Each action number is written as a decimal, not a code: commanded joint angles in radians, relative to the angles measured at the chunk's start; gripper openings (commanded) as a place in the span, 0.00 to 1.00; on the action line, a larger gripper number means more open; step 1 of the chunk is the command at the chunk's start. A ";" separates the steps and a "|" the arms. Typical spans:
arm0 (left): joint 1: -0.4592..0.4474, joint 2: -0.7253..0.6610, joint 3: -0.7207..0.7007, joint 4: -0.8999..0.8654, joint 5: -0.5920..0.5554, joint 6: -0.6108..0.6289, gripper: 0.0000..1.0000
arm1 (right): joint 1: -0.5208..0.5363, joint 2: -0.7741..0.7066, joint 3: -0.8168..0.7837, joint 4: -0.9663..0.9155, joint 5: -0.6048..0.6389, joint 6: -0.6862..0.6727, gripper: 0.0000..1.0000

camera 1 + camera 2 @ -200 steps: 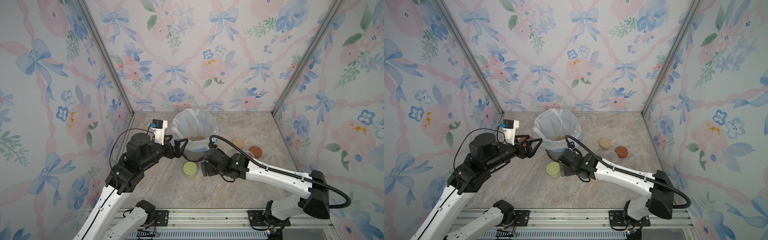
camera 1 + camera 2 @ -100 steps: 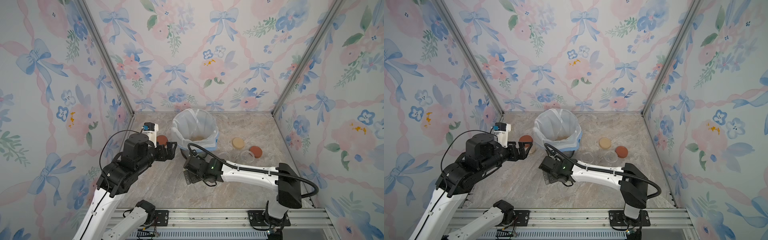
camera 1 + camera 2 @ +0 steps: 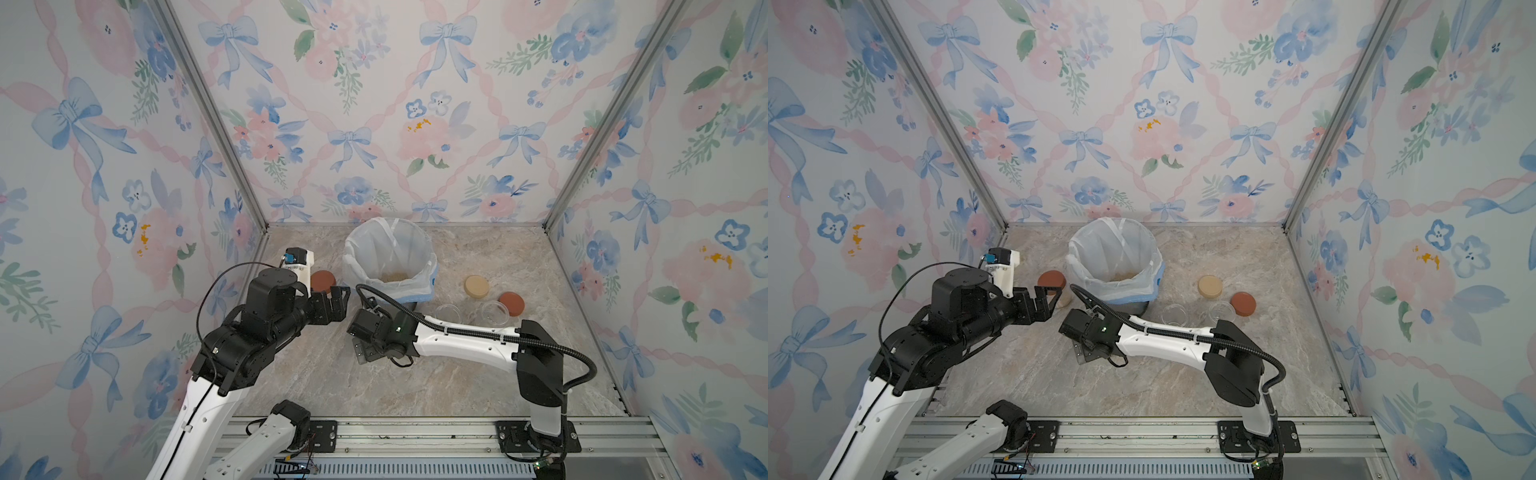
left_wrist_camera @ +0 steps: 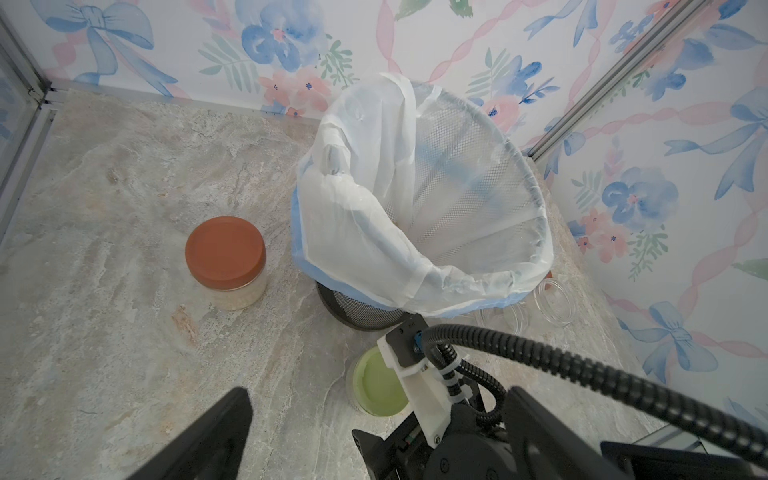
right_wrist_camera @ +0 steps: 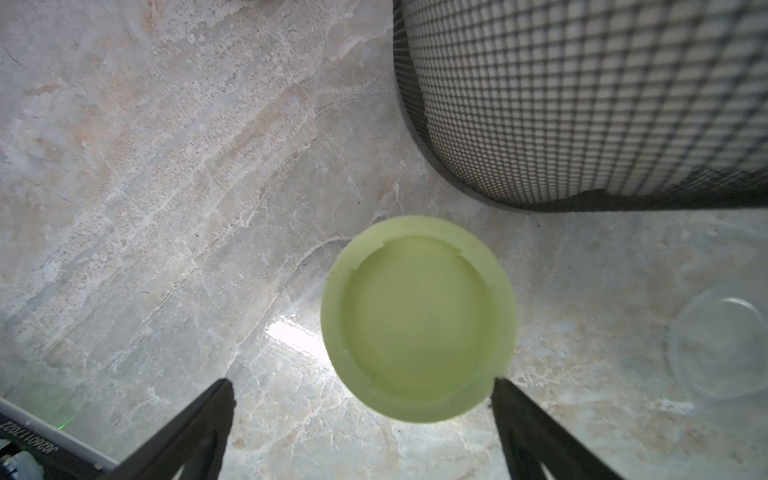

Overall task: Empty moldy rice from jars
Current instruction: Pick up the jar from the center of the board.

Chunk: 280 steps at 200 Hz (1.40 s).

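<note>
Jar [image 5: 419, 320] under spread right end effector [image 5: 361, 381], mesh bin [image 5: 582, 104] near

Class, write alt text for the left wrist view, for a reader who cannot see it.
A glass jar with a rust-red lid, holding pale rice, stands on a marble table beside a dark mesh bin lined with a white bag. A pale green lid nearer the camera is partly hidden by the right arm; lidless clear jars sit beyond the bin.

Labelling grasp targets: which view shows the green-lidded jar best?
Right wrist view: the green-lidded jar is centred, lid whole, ahead of the open right hand. Left wrist view shows it half hidden behind the right arm. In both top views that arm covers it.
</note>
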<state>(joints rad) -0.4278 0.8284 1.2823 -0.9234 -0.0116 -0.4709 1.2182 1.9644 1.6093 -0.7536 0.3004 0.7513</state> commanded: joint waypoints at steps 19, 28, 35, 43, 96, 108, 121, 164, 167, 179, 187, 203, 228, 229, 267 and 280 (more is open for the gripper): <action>0.010 -0.002 0.009 -0.011 -0.010 0.029 0.98 | -0.002 0.019 0.035 -0.076 0.050 0.012 0.98; 0.011 -0.001 0.005 -0.011 -0.008 0.032 0.98 | -0.002 0.016 0.038 -0.085 0.054 0.010 0.97; 0.012 0.001 0.004 -0.011 -0.007 0.036 0.98 | -0.002 0.016 0.045 -0.095 0.057 0.011 0.98; 0.014 0.003 0.002 -0.010 -0.005 0.038 0.98 | -0.003 0.013 0.045 -0.099 0.058 0.012 0.98; 0.022 0.017 -0.003 -0.008 0.004 0.054 0.98 | -0.050 0.053 0.043 -0.057 0.000 -0.002 0.98; 0.023 0.019 -0.004 -0.008 0.007 0.056 0.98 | -0.060 0.063 0.054 -0.054 -0.003 -0.009 0.98; 0.027 0.020 -0.005 -0.008 0.010 0.058 0.98 | -0.070 0.075 0.057 -0.042 -0.011 -0.013 0.98; 0.032 0.015 -0.012 -0.008 0.013 0.065 0.98 | -0.084 0.116 0.064 -0.011 -0.039 -0.021 0.98; 0.031 0.016 -0.012 -0.008 0.013 0.065 0.98 | -0.085 0.119 0.063 -0.009 -0.040 -0.021 0.98; 0.033 0.013 -0.015 -0.008 0.015 0.067 0.98 | -0.086 0.128 0.061 0.003 -0.047 -0.019 0.98; 0.034 0.013 -0.017 -0.008 0.016 0.066 0.98 | -0.087 0.135 0.060 0.007 -0.048 -0.017 0.97; 0.036 0.012 -0.018 -0.008 0.018 0.067 0.98 | -0.087 0.145 0.058 0.017 -0.046 -0.019 0.98; 0.037 0.010 -0.023 -0.008 0.018 0.069 0.98 | -0.090 0.152 0.056 0.027 -0.041 -0.023 0.98; 0.037 0.010 -0.023 -0.008 0.018 0.069 0.98 | -0.090 0.152 0.056 0.028 -0.040 -0.023 0.98; 0.040 0.004 -0.023 -0.008 0.019 0.071 0.98 | -0.095 0.148 0.031 0.047 -0.021 -0.020 0.92; 0.041 0.003 -0.023 -0.008 0.019 0.071 0.98 | -0.096 0.147 0.025 0.054 -0.015 -0.023 0.87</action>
<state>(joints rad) -0.3973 0.8463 1.2690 -0.9230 -0.0021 -0.4191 1.1431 2.0991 1.6482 -0.7219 0.2588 0.7246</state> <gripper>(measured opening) 0.979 0.899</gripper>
